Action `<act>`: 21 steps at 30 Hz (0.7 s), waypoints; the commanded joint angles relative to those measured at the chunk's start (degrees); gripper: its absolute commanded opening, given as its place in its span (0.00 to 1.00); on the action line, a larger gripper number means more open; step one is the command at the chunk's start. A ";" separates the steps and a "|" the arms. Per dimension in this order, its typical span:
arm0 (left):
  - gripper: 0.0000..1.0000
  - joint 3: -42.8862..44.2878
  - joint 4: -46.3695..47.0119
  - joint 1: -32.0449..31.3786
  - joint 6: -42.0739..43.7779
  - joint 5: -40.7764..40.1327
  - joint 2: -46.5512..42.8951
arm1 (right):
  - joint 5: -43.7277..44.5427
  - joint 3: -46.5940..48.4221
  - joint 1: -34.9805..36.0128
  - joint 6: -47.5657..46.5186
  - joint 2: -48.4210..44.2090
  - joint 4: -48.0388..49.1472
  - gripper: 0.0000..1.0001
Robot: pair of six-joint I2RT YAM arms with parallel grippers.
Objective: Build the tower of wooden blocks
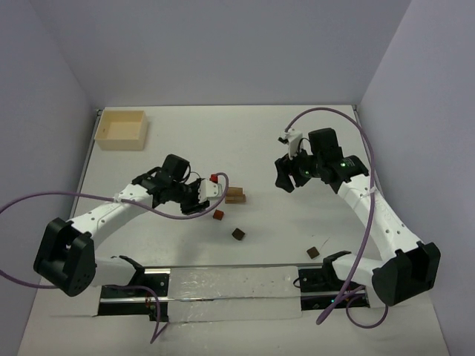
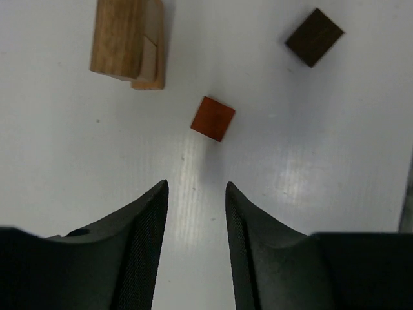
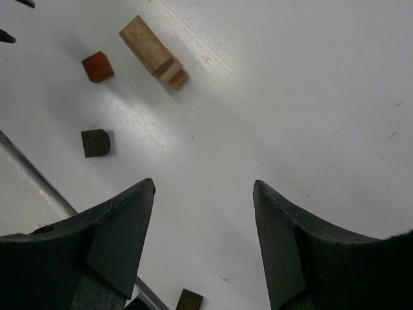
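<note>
A small wood block tower is begun; the other wood blocks lie apart on the white table. Tan blocks rest one on another. A reddish-brown cube (image 1: 218, 215) (image 2: 213, 118) (image 3: 97, 67) sits just ahead of my left gripper (image 1: 204, 199) (image 2: 195, 187), which is open and empty. A dark brown block (image 1: 238, 234) (image 2: 314, 37) (image 3: 95, 143) lies nearer the front. Another dark block (image 1: 313, 252) (image 3: 189, 300) lies front right. My right gripper (image 1: 286, 178) (image 3: 205, 187) hangs open over bare table.
A pale square wooden box (image 1: 121, 129) stands at the back left corner. A small red piece (image 1: 214, 178) shows beside the far side of the left gripper. A metal rail (image 1: 223, 285) runs along the near edge between the arm bases.
</note>
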 commanded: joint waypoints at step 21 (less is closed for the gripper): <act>0.31 4.25 25.00 -0.23 -32.47 -11.28 16.84 | -1.38 3.37 -2.77 2.18 2.79 2.30 0.71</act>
